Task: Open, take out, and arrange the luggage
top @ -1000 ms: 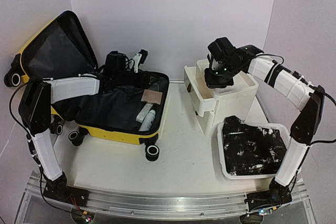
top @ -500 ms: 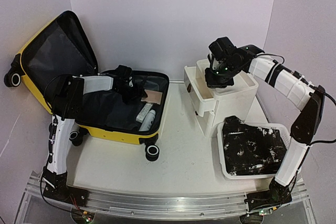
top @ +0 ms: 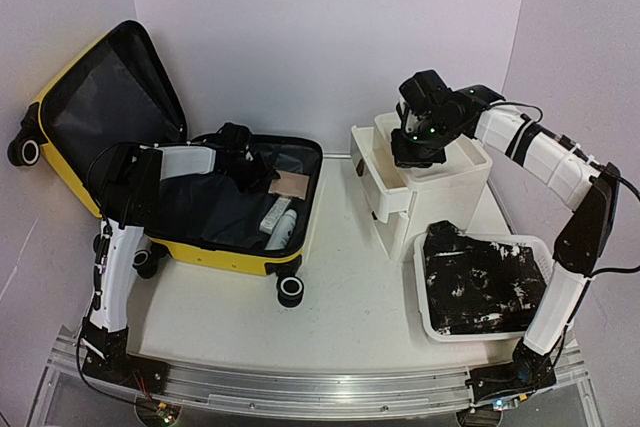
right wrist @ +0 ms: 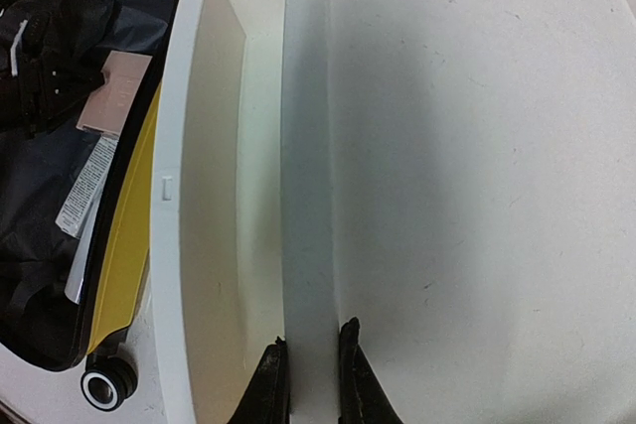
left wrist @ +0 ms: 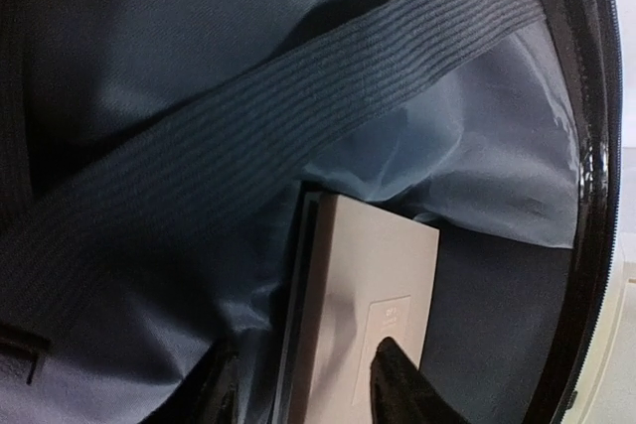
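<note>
While the cabinet (right wrist: 477, 146) is clamped by the right gripper (right wrist: 310, 337), a box (left wrist: 368, 255) in the luggage (top: 215, 252) is straddled by the left gripper (left wrist: 303, 359), jaws apart. Squeeze and lift-out are probably needed next.

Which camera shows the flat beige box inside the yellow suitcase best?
Left wrist: the flat beige box lies close up, label visible, just below the grey elastic strap. Top external shows only a small patch by the left gripper; right wrist shows it small, beyond the white plastic drawer cabinet.

Soft, even light; faint shadows under the suitcase (top: 225, 252) on the tabletop (top: 340, 322). Left wrist view dim and blurry; drawer (right wrist: 224, 206) washed-out white.
</note>
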Action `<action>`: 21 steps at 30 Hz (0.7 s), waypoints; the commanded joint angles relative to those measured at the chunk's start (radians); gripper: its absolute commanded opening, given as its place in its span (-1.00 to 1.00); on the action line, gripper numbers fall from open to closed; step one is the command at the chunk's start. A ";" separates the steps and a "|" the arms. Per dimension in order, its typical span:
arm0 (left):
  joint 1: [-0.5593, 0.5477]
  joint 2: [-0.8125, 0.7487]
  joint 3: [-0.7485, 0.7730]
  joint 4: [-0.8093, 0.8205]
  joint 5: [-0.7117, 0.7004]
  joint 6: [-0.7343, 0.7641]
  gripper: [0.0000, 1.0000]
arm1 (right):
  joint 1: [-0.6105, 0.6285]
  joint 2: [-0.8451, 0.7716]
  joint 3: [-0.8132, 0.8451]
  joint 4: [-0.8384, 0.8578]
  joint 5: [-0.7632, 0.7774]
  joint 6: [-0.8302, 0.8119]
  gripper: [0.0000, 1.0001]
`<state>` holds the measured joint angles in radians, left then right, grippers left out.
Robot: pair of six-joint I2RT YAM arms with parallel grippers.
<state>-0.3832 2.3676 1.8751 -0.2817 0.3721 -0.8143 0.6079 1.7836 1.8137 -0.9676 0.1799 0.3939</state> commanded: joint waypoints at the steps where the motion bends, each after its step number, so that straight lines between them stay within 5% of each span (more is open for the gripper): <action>1: -0.031 -0.098 -0.045 0.055 -0.006 0.029 -0.05 | -0.013 -0.060 0.010 0.012 0.010 0.021 -1.00; 21: -0.032 0.007 0.016 0.176 0.226 -0.126 -0.27 | -0.013 -0.066 0.018 0.012 0.012 0.016 -1.00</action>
<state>-0.4053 2.3516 1.8370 -0.2039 0.5030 -0.8761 0.6052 1.7832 1.8137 -0.9676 0.1722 0.3943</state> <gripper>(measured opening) 0.366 0.120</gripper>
